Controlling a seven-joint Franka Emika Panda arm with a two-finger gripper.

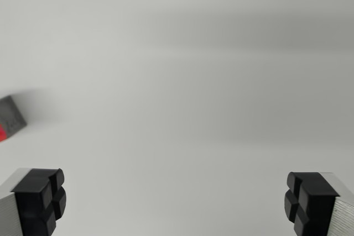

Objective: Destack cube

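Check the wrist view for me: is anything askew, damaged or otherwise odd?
Nothing looks damaged. The one oddity: the grey cube, with red on top of it, sits cut off at the wrist view's left edge, far from the open gripper, whose fingers hold nothing.

I can read no text, label, brand, number or sign anywhere in my wrist view. The grey cube (12,113) at the view's left edge carries some faint dark marks on its side face, next to a red patch, but they are too blurred and small for me to tell whether they are writing.
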